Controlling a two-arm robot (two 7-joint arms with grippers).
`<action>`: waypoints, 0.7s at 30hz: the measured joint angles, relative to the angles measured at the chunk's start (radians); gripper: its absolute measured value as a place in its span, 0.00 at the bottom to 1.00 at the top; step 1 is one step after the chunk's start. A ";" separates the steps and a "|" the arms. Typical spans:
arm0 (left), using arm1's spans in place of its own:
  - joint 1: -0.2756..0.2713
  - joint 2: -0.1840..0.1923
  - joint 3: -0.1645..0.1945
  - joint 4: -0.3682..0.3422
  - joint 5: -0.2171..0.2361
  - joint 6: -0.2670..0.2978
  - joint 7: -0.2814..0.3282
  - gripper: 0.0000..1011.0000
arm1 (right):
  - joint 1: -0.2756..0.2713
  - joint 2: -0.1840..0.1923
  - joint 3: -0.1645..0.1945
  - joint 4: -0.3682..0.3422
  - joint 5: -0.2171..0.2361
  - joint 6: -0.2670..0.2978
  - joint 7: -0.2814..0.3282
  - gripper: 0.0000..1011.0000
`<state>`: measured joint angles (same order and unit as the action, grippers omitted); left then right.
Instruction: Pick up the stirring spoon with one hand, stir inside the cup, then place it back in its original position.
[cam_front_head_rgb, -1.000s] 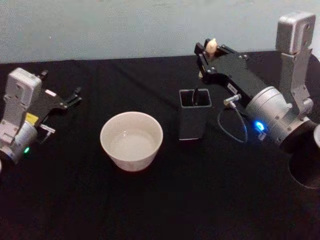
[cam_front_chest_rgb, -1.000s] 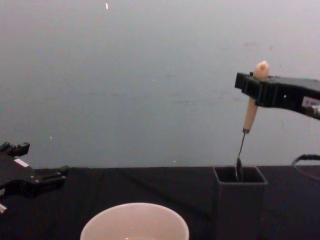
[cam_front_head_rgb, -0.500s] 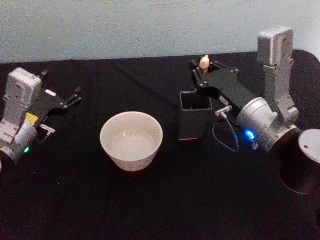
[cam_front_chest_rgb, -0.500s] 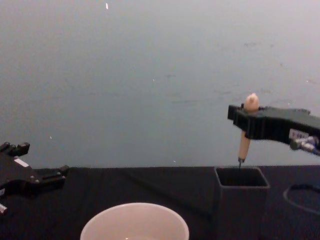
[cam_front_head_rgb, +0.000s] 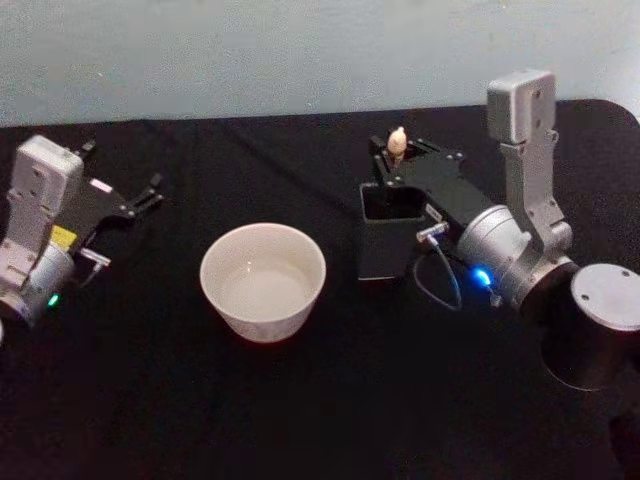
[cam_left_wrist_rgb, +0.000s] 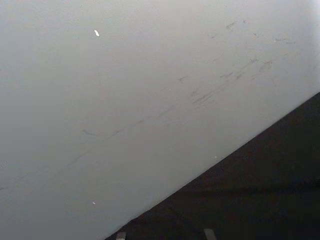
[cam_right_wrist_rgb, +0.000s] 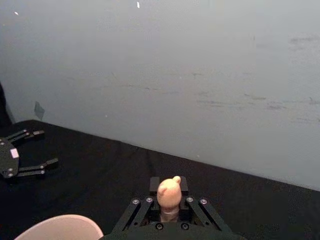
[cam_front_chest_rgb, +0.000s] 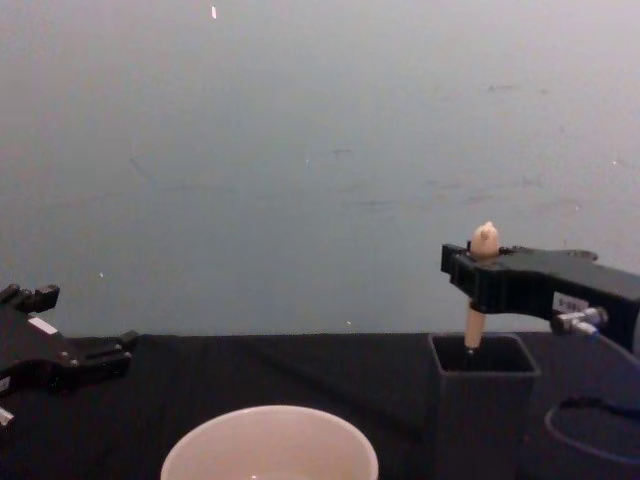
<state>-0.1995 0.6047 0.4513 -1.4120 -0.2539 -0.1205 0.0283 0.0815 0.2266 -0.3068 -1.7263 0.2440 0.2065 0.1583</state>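
- The cup (cam_front_head_rgb: 263, 281) sits nearest the robot, wide and open-topped on the black table (cam_front_head_rgb: 300, 420). It looks stable enough that a light stirring touch should not shift it.
- To the left, the left gripper (cam_front_head_rgb: 128, 205) rests idle above the table with its fingers spread apart, holding nothing.
- Farther back on the right stands the dark square holder (cam_front_chest_rgb: 483, 405). The spoon (cam_front_chest_rgb: 480, 260) hangs upright, its shaft down inside the holder.
- The right gripper (cam_front_chest_rgb: 478, 278) is clenched on the spoon's cream handle just under the knob.
- The spoon looks light, thin and stiff. The smooth rounded handle seems likely to slip or pivot, so the neck below the knob is the sound place to pinch.
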 joint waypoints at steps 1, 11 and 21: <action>0.000 0.000 0.000 0.000 0.000 0.000 0.000 0.99 | 0.002 -0.005 0.001 0.007 -0.006 -0.001 0.000 0.19; 0.000 0.000 0.000 0.000 0.000 0.000 0.000 0.99 | 0.010 -0.025 0.005 0.027 -0.033 -0.007 -0.006 0.19; 0.000 0.000 0.000 0.000 0.000 0.000 0.000 0.99 | 0.009 -0.022 0.004 0.025 -0.030 -0.008 -0.006 0.21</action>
<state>-0.1995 0.6047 0.4514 -1.4120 -0.2539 -0.1206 0.0282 0.0907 0.2043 -0.3026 -1.7016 0.2136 0.1985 0.1528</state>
